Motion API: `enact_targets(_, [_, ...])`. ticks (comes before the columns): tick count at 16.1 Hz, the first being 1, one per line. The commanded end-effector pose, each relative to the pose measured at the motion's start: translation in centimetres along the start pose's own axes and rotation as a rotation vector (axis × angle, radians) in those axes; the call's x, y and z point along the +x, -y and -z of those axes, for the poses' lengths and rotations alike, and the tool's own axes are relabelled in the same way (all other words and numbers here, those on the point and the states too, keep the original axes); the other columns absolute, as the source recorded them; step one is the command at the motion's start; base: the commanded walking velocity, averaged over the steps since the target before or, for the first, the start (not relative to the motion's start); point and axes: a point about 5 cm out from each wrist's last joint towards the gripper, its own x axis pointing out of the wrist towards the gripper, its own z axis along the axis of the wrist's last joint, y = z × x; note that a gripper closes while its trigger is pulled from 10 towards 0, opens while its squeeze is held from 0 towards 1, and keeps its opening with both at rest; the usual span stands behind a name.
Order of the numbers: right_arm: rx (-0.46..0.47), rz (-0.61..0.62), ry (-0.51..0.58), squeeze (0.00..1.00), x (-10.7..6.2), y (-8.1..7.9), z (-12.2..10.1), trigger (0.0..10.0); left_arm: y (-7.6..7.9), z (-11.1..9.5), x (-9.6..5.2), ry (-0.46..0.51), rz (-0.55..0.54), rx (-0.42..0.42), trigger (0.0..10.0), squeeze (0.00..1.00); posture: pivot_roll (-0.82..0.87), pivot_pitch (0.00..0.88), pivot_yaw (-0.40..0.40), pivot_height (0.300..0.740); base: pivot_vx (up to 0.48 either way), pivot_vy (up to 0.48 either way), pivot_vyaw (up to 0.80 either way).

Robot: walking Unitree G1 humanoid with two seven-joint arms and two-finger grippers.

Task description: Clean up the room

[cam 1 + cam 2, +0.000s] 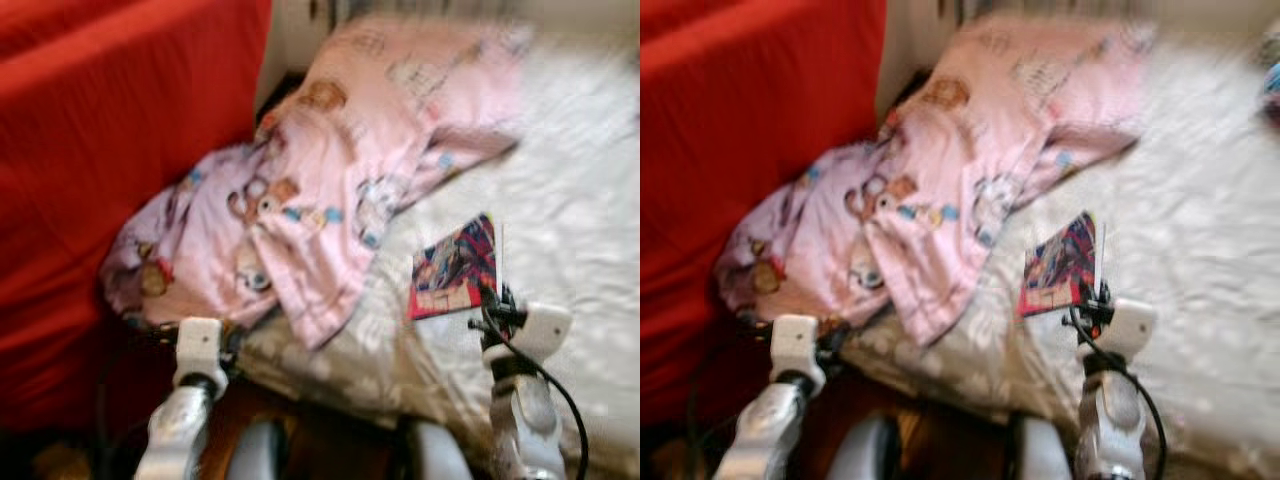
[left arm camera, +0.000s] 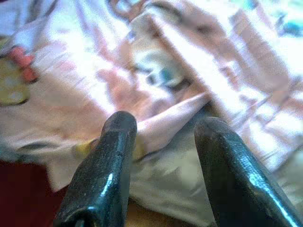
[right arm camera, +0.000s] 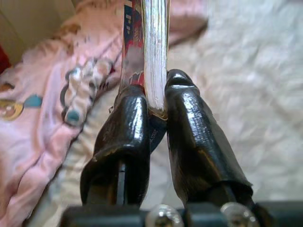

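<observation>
My right gripper (image 3: 152, 101) is shut on a thin book (image 1: 455, 268) with a red and blue picture cover, held upright over the white bed cover (image 1: 560, 210). The book's white page edge (image 3: 155, 52) runs between the two black fingers. A crumpled pink blanket (image 1: 300, 200) with cartoon bear prints lies across the bed's left side, up against the red surface. My left gripper (image 2: 163, 132) is open, hovering just above the blanket's lower edge (image 2: 165, 118), with nothing between its fingers.
A big red upholstered surface (image 1: 90, 150) fills the left. A pale wall (image 1: 300, 30) stands behind the bed. Brown floor (image 1: 270, 410) shows under the bed's near edge. The eye views are blurred by motion.
</observation>
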Motion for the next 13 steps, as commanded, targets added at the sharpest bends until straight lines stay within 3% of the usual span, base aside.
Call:
enact_targets(1, [-0.02, -0.019, -0.007, 0.0, 0.3, -0.5, 0.0, 10.0, -0.2, 0.8, -0.2, -0.024, -0.019, 0.003, 10.0, 0.0, 0.01, 0.008, 0.018, 0.625, 0.0, 0.0, 0.0])
enact_targets(5, [-0.08, -0.064, -0.06, 0.0, 1.3, -1.0, 0.0, 10.0, 0.6, 1.7, 0.9, -0.043, -0.044, -0.038, 10.0, 0.0, -0.01, 0.0, -0.031, 0.645, 0.0, 0.0, 0.0])
enact_targets(10, [-0.081, -0.096, -0.11, 0.0, 1.2, -1.8, 0.9, 10.0, -0.2, 4.4, 0.2, -0.15, -0.09, -0.068, 10.0, 0.0, -0.03, 0.0, -0.019, 0.715, 0.0, 0.0, 0.0])
enact_targets(13, [-0.086, -0.091, -0.116, 0.0, 1.0, -1.4, 1.1, 10.0, -0.1, 5.4, -0.2, -0.193, -0.091, -0.072, 10.0, 0.0, -0.03, 0.0, -0.015, 0.74, 0.0, 0.0, 0.0])
